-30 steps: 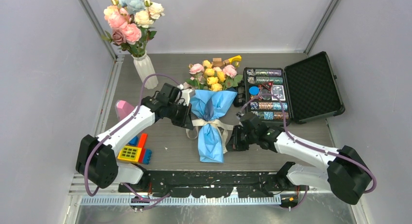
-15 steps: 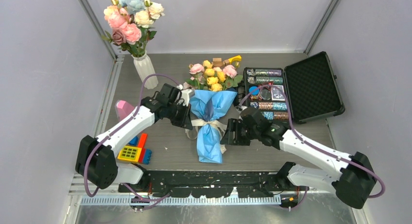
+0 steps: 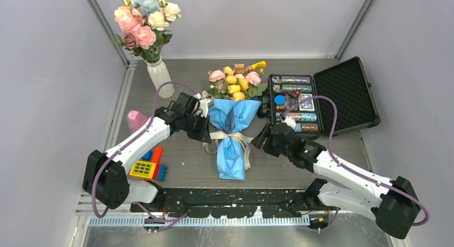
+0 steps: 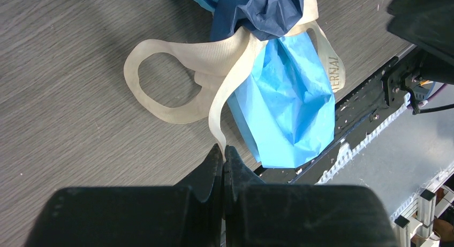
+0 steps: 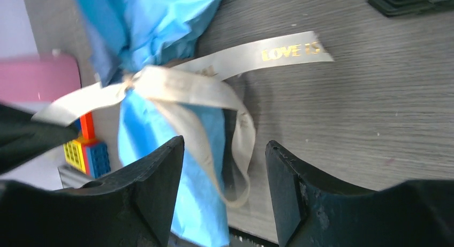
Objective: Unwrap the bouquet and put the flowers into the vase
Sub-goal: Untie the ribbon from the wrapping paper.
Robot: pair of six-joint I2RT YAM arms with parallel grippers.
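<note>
None of the task's steps is finished yet, judging by your top view. The bouquet (image 3: 231, 150) lies on the counter (image 3: 187, 166) between the two arms. Its paper wrap (image 3: 231, 115) is on and the ribbon (image 3: 230, 135) is knotted round its waist. The flowers (image 3: 235, 85) poke out of the far end. The vase (image 3: 160, 78) stands well apart in the far left corner and already carries bigger blooms (image 3: 144, 16) in pink, white and pale blue. Your left gripper (image 3: 207, 136) sits at the bouquet's left side and your right gripper (image 3: 257, 141) at its right side, level with the knot.

Compared with a second ago, the right arm has swung. Its gripper has moved off the near edge and up along the bouquet toward the knot, and its elbow has shifted right. The left arm and the bouquet lie as they did.

From the left wrist you see the fingers pressed together. One cream tail runs from the knot straight into their seam, so that gripper is pinching the ribbon. A loop lies flat on the counter beside the knot, so the bow is not pulled out.

From the right wrist you see the jaws standing apart and holding nothing. A ribbon loop lies just ahead of the gap between them, and the gold-lettered tail (image 5: 289, 50) rests on the counter beyond.

You have nearly everything left to do. The bow must be undone, the paper opened, and the stems lifted and carried across to the vase.
</note>
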